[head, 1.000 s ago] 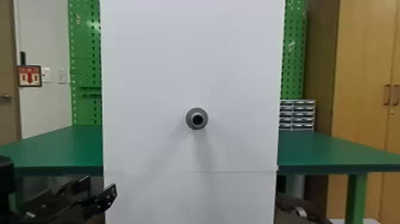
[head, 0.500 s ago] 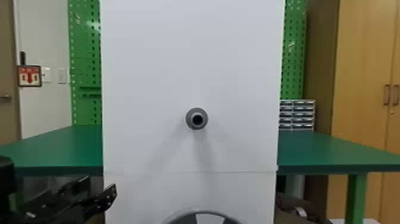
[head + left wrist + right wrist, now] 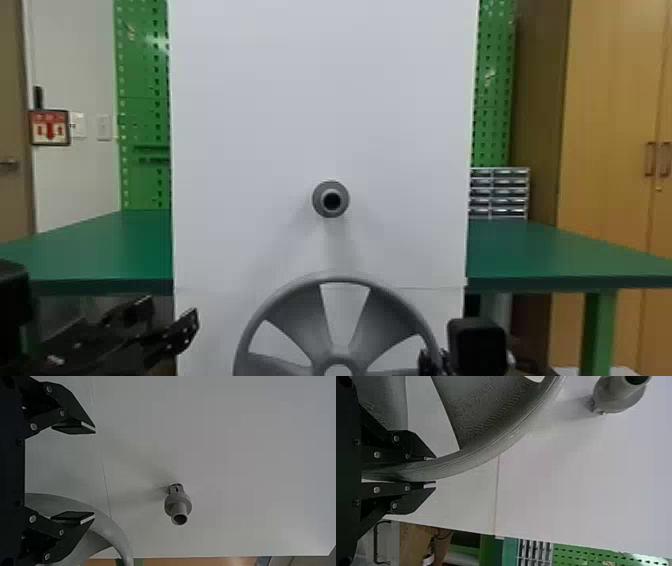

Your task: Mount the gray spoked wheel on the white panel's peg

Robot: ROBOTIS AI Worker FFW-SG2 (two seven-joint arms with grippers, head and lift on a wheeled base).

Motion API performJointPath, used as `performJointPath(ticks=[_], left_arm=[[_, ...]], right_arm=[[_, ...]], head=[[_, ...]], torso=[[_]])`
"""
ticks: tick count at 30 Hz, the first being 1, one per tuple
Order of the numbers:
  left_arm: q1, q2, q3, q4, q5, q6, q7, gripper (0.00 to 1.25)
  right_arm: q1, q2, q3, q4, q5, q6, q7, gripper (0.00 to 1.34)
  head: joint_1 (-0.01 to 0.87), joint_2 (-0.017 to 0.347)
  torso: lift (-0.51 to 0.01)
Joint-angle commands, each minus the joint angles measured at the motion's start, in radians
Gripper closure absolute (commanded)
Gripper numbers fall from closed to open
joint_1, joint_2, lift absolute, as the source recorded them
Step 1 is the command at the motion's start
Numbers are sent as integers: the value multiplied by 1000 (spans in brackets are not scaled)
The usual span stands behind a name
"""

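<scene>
And here on the left, below the peg [image 3: 331,199] and off to its left, it's the left tool [image 3: 170,309], fingers spread wide with nothing between them! The green table [image 3: 90,250] reaches out behind, to the left and right of the peg. Centre stage, the peg juts from the white panel [image 3: 320,100], and directly below it is the gray spoked wheel [image 3: 300,312], off the peg, spoked face toward us, its hub lined up underneath. Over to the right, lower than the peg, the right tool [image 3: 433,357] has the wheel's rim clamped between its fingers! Farther right of the peg: small drawers [image 3: 507,192], then a wooden cabinet [image 3: 605,125].
</scene>
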Motion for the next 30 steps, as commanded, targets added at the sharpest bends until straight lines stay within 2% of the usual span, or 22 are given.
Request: performJointPath(ticks=[1, 11, 23, 30], left_arm=[[-6, 0, -5, 1, -2, 0, 0, 483], [-15, 8, -24, 12, 1, 0, 1, 483], [-24, 17, -37, 16, 6, 2, 6, 483], [-32, 20, -48, 19, 6, 2, 11, 483]], right_arm=[[-82, 0, 10, -20, -6, 45, 0, 1179], [-234, -3, 4, -50, -92, 127, 0, 1184], [-347, -27, -47, -48, -161, 158, 14, 1185], [-407, -29, -66, -37, -178, 173, 28, 1185]], head=[[95, -8], [95, -8], [95, -8], [97, -8]], torso=[[-480], [-480], [-480], [-480]])
